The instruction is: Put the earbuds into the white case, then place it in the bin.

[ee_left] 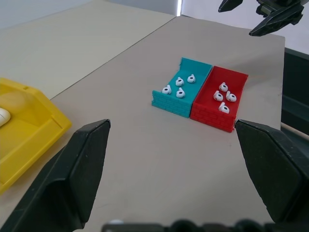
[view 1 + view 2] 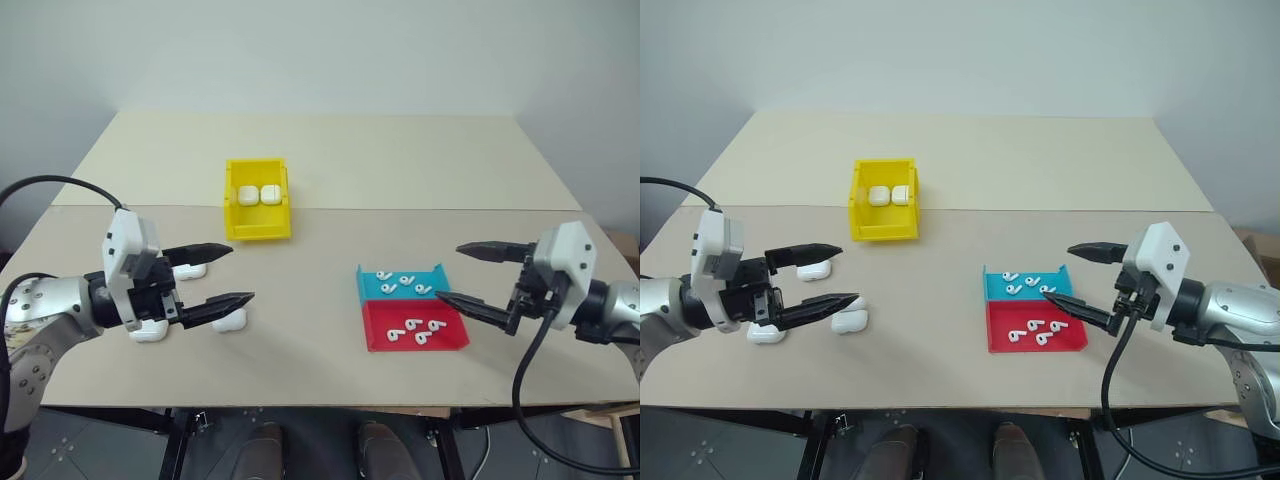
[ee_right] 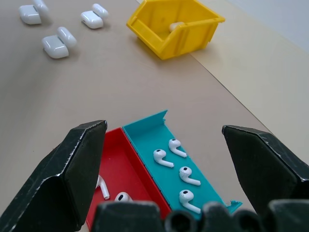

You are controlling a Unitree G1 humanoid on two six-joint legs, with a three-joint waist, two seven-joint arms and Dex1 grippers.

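Three white cases lie at the table's left, lids flipped back: one under my left gripper, one just below its lower fingertip, one nearer the wrist. The gripper hovers open above them and holds nothing. The yellow bin stands behind them with two closed cases inside. Several earbuds lie in a teal tray, and several more lie in the red tray joined to it. My right gripper hangs open and empty just right of the trays.
The table is two beige tops joined by a seam running behind the trays and under the bin. The trays sit near the front edge on the right. Bare tabletop lies between the cases and the trays.
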